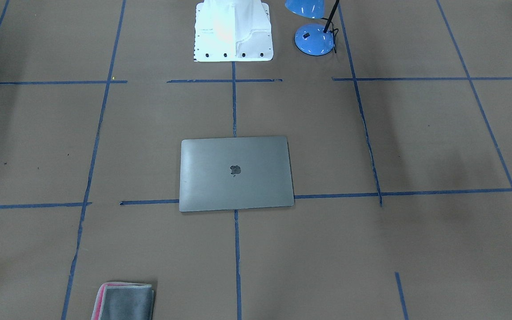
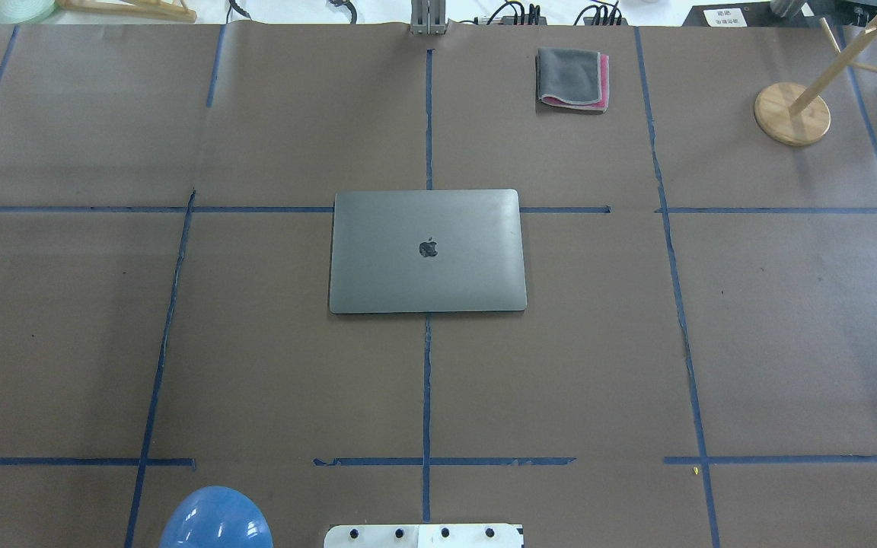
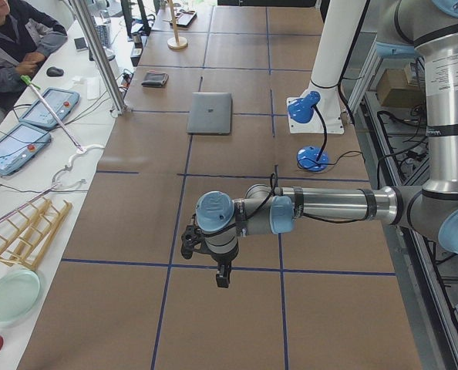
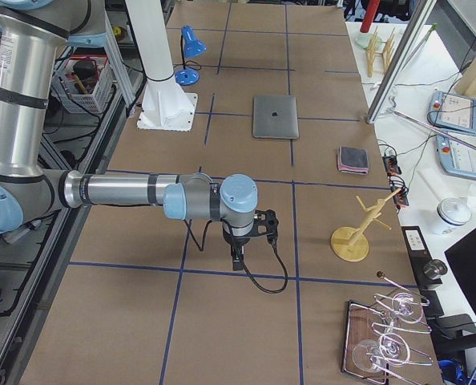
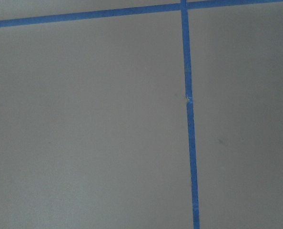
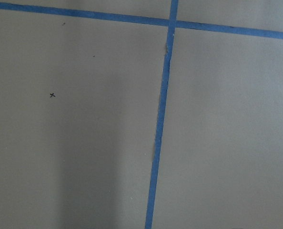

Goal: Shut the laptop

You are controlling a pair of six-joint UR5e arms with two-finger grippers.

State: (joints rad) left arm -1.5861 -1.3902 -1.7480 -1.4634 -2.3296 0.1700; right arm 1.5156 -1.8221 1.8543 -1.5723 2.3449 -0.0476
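Squarely in the middle of the tabletop (image 2: 256, 365) lies the laptop (image 2: 427, 251), lid flat down, logo up. The left end effector (image 3: 223, 276) and right end effector (image 4: 237, 259) hang well apart from it; I cannot tell whether their fingers are apart or together. A folded cloth (image 2: 572, 78) lies far right.

laptop (image 2: 427, 251): one;
folded cloth (image 2: 572, 78): one;
blue lamp (image 1: 314, 42): one;
wooden peg stand (image 2: 777, 122): one;
white robot base (image 1: 234, 40): one;
arms: two; left arm (image 3: 329, 206), right arm (image 4: 126, 192)
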